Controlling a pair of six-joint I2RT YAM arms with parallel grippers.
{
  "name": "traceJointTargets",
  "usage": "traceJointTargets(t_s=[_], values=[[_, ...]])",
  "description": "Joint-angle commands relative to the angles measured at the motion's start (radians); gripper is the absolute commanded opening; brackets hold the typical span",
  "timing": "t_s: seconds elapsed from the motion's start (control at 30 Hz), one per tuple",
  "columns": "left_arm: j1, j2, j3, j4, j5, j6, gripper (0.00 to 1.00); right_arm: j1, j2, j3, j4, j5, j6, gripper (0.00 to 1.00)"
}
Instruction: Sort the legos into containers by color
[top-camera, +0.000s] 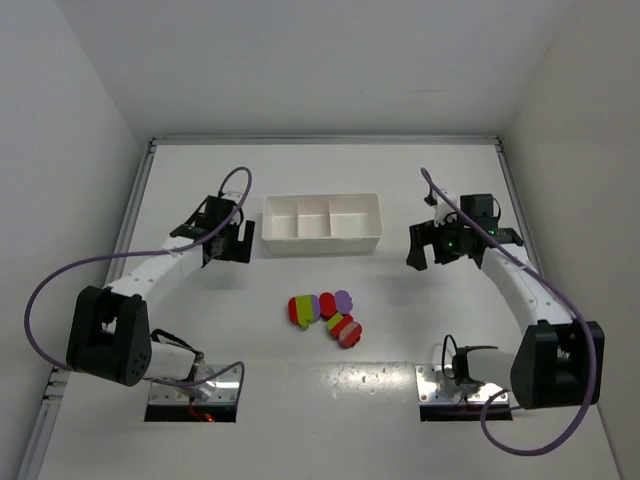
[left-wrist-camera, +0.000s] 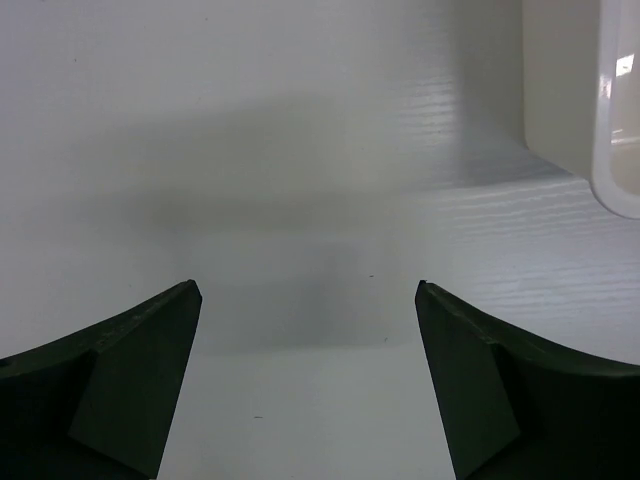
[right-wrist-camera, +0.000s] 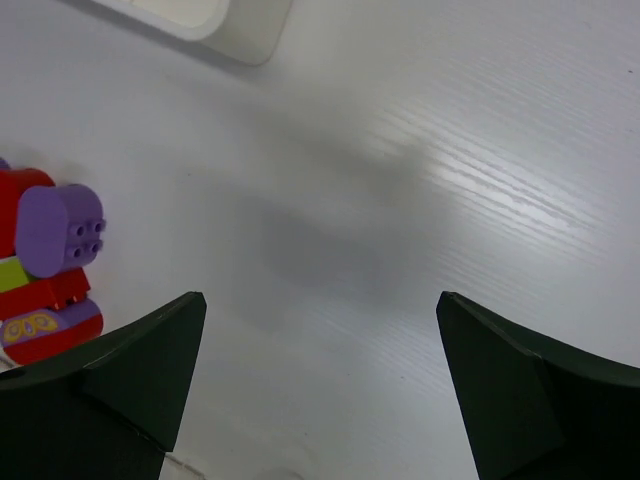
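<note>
The legos lie as clumps in the middle of the table: a red and yellow-green clump, a red and purple one, and a striped one. In the right wrist view the red and purple clump shows at the left edge. The white three-compartment tray stands behind them, all compartments empty; its corner shows in the left wrist view and the right wrist view. My left gripper is open and empty left of the tray. My right gripper is open and empty right of the tray.
White walls close in the table at the back and both sides. The two arm bases sit at the near edge, with purple cables looping out beside each arm.
</note>
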Motion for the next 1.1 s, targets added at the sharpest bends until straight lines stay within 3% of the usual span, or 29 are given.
traceJointTargets(t_s=[0.0, 0.1, 0.23, 0.33, 0.4, 0.5, 0.7, 0.87, 1.07], values=[[0.005, -0.006, 0.047, 0.021, -0.014, -0.007, 0.95, 0.023, -0.043, 0.000, -0.038, -0.128, -0.084, 0.99], [0.005, 0.003, 0.070, 0.012, -0.013, 0.016, 0.95, 0.083, -0.054, 0.023, -0.090, -0.227, -0.164, 0.97], [0.005, 0.003, 0.123, -0.014, 0.067, 0.091, 0.95, 0.210, -0.023, 0.049, -0.110, -0.237, -0.259, 0.97], [-0.007, -0.029, 0.142, -0.039, 0.248, 0.178, 0.95, 0.313, 0.015, 0.098, -0.121, -0.187, -0.328, 0.96], [-0.082, -0.065, 0.156, -0.049, 0.360, 0.235, 0.95, 0.347, 0.061, 0.119, -0.121, -0.162, -0.338, 0.96], [-0.219, -0.130, 0.180, -0.049, 0.398, 0.257, 0.95, 0.347, 0.092, 0.139, -0.078, -0.107, -0.273, 0.96], [-0.463, -0.142, 0.134, -0.092, 0.461, 0.318, 0.91, 0.257, 0.080, 0.080, 0.025, -0.026, 0.016, 0.99], [-0.642, -0.132, 0.038, -0.028, 0.380, 0.347, 0.91, 0.142, 0.061, 0.057, 0.053, -0.046, 0.129, 0.99], [-0.713, -0.061, -0.027, 0.104, 0.314, 0.406, 0.91, -0.022, 0.070, 0.067, 0.053, -0.118, 0.196, 0.99]])
